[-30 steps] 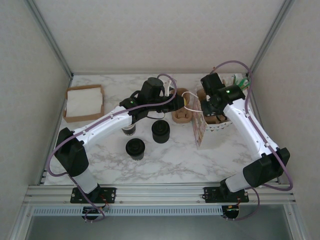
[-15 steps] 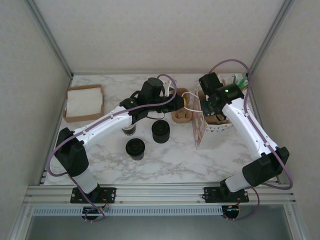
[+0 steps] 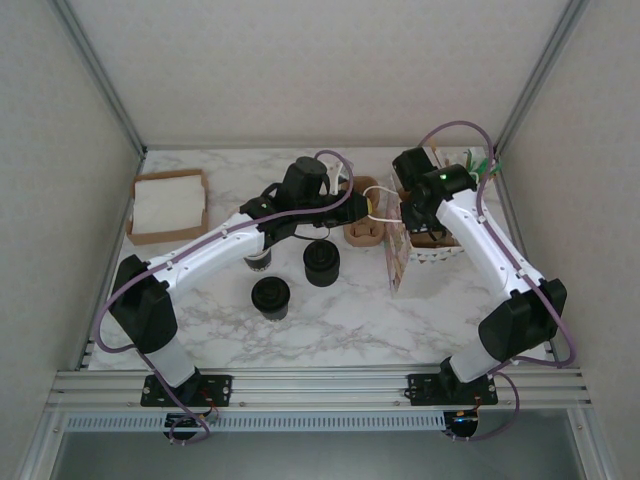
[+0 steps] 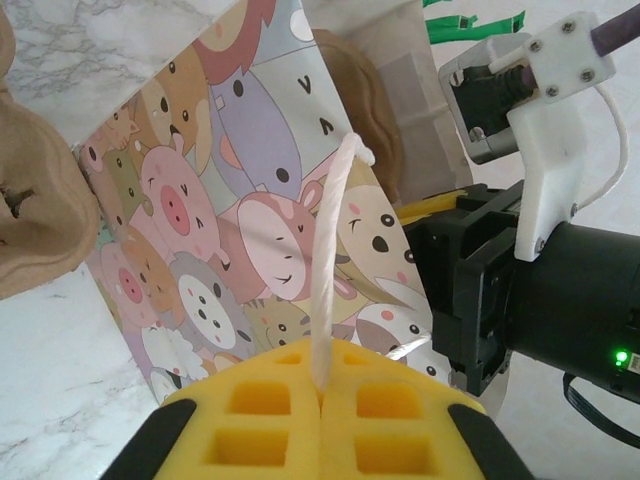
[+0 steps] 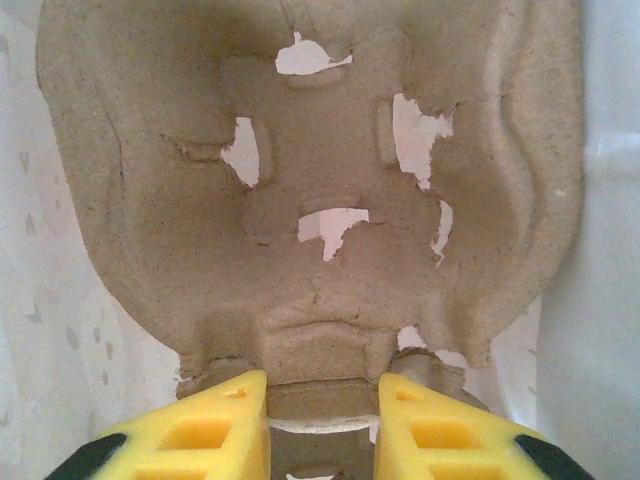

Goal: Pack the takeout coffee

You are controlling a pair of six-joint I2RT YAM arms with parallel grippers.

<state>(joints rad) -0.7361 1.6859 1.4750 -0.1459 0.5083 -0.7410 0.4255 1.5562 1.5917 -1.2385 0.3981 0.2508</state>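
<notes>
The takeout coffee (image 3: 271, 296), a small paper cup with a black lid, stands on the marble table in front of my left arm. The cartoon-animal paper bag (image 3: 399, 258) (image 4: 250, 230) stands at the right. My left gripper (image 3: 352, 206) (image 4: 322, 400) is shut on the bag's white cord handle (image 4: 335, 260) and holds it out to the left. Over the bag's mouth, my right gripper (image 3: 417, 212) (image 5: 322, 410) is part open at the rim of a brown pulp cup carrier (image 5: 310, 180), which hangs against the bag's white inside.
A second brown cup carrier (image 3: 364, 230) lies left of the bag. A round black lidded item (image 3: 322, 262) and another cup (image 3: 257, 260), half under my left arm, stand near the coffee. A cardboard tray of white napkins (image 3: 168, 205) sits at the far left.
My right arm has swung slightly left and back, its wrist now nearer the bag's far side. The left arm holds still with the handle.
</notes>
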